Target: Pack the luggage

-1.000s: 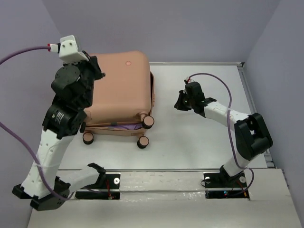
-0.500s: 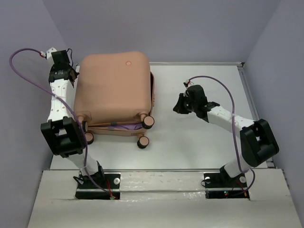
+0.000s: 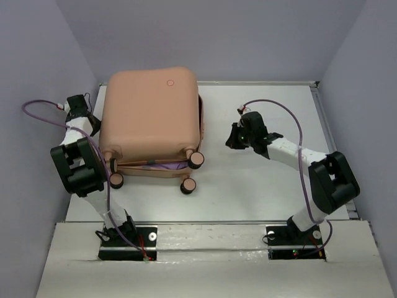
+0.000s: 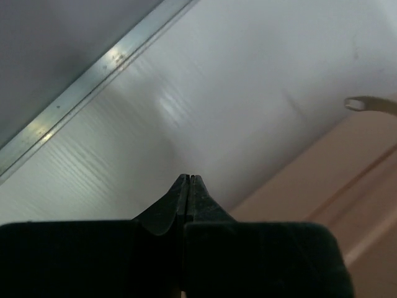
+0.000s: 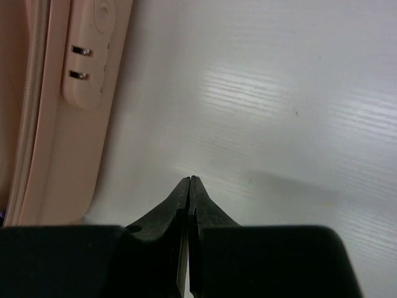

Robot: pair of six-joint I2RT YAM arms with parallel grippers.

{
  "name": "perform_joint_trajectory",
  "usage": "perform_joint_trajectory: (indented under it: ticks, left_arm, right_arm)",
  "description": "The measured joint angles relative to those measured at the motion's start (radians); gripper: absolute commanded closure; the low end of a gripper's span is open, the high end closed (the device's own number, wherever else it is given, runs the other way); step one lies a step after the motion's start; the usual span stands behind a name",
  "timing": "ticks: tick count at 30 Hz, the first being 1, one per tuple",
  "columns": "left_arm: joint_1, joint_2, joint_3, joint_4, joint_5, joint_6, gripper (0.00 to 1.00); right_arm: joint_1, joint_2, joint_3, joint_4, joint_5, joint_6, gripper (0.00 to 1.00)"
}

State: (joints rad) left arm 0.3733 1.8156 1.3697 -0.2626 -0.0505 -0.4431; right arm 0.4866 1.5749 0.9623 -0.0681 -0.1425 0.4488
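While the left tool (image 4: 188, 183) and right tool (image 5: 189, 183) flank it closed and empty, the stiff, slick peach suitcase (image 3: 152, 115) likely needs lid-edge pushing.

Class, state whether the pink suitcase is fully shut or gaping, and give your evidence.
Lid down, but not fully shut: the suitcase gapes along its wheel side, showing purple cloth.

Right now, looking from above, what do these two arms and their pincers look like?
Both the left arm and right arm have white tube sections joined by chunky black joints on black bases. A thin purple cable loops to each wrist. The left gripper and right gripper end in black, tapering fingers.
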Motion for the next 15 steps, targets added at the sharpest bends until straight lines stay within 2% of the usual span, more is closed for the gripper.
perform_joint_trajectory:
  ticks: [6, 9, 15]
  left_arm:
    - [-0.035, -0.039, -0.185, 0.144, 0.016, -0.032, 0.94]
    - [-0.065, -0.148, -0.335, 0.217, 0.030, -0.050, 0.94]
    - [-0.172, -0.435, -0.605, 0.202, 0.063, -0.051, 0.94]
  right_arm:
    - [-0.010, 0.100, 0.119, -0.010, 0.046, -0.004, 0.93]
    - [-0.035, 0.162, 0.195, -0.024, 0.044, -0.010, 0.93]
    - [-0.122, 0.301, 0.378, -0.081, 0.041, -0.049, 0.93]
